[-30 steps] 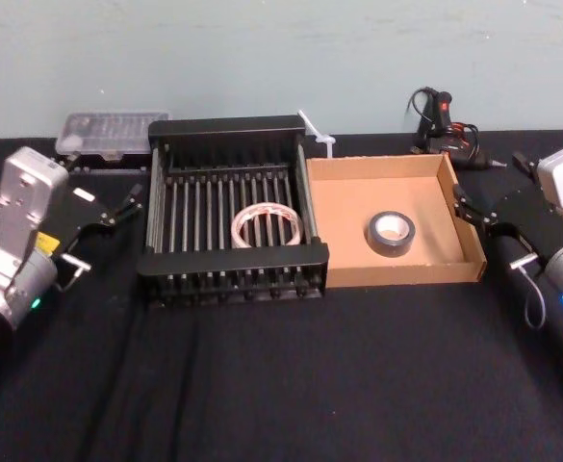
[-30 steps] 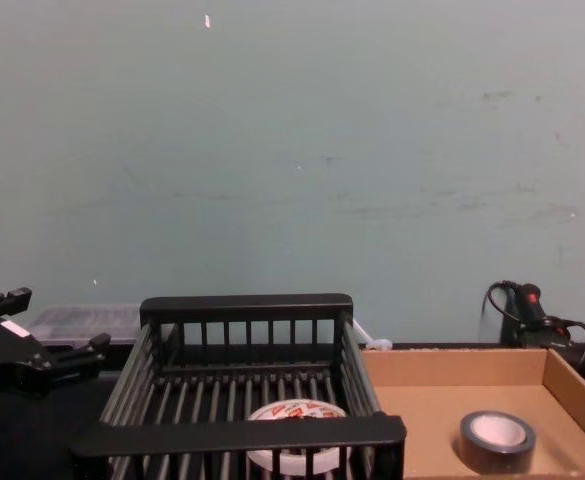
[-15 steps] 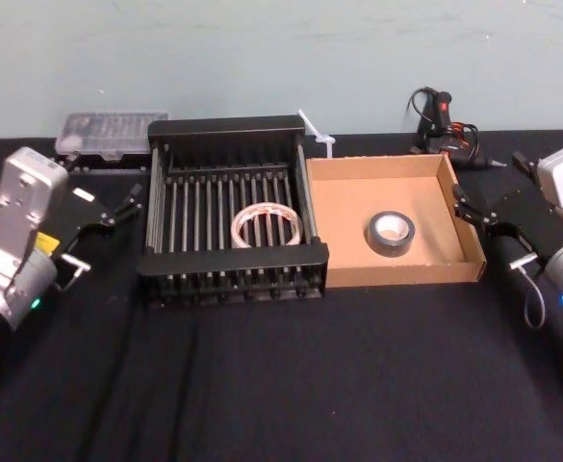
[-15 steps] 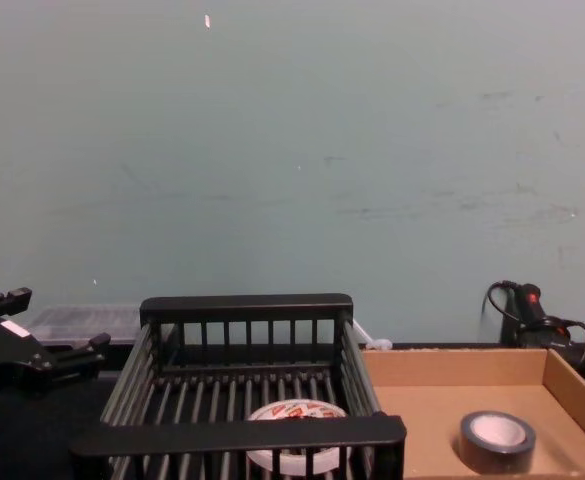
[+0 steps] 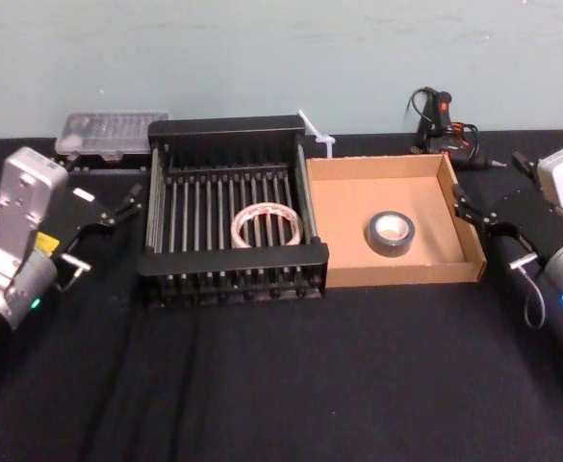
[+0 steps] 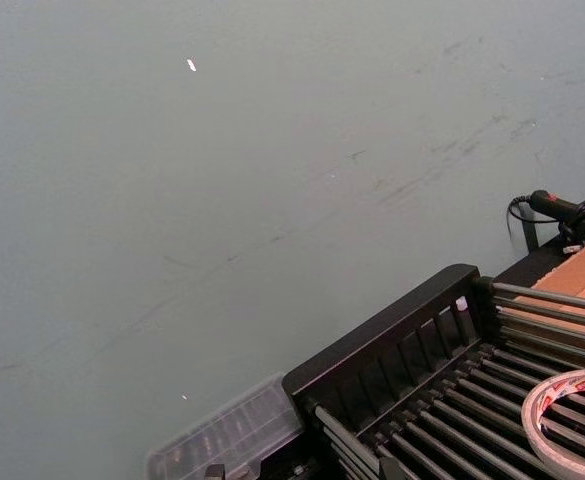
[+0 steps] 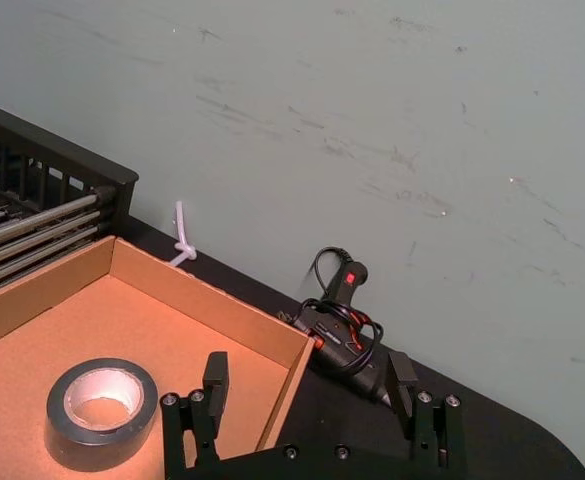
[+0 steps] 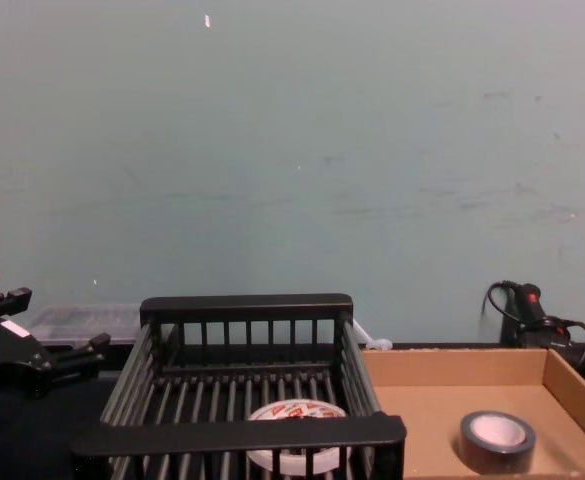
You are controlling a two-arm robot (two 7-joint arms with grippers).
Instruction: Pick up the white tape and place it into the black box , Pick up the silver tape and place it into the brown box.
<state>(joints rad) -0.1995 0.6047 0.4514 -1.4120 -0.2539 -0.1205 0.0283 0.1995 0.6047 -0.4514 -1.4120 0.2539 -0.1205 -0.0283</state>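
We find the white tape (image 5: 266, 226) lying flat on the barred floor of the black box (image 5: 231, 126), toward its near rim, and the silver tape (image 5: 390, 233) lying flat on the floor of the brown box (image 5: 377, 166), which sits touching the black box on its right side. Both rolls have their axis upright, hole facing up. We judge both placements done, so no pick depends on approach direction; the relation that matters is clearance. The left hand (image 5: 108, 214) hangs just outside the black box's left wall, empty, fingers apart; the white tape lies to its right, past that wall. The right hand (image 5: 478, 217) sits at the brown box's right wall, and in the right wrist view its two fingers (image 7: 215, 378) stand spread with nothing between them, the silver tape (image 7: 101, 413) lying apart from them inside the box. Each hand is the nearer one to its own box. In the chest view the black box's near rim (image 8: 242, 433) cuts off the lower part of the white tape (image 8: 296, 411); in the left wrist view that roll (image 6: 572, 420) is cut by the frame edge.
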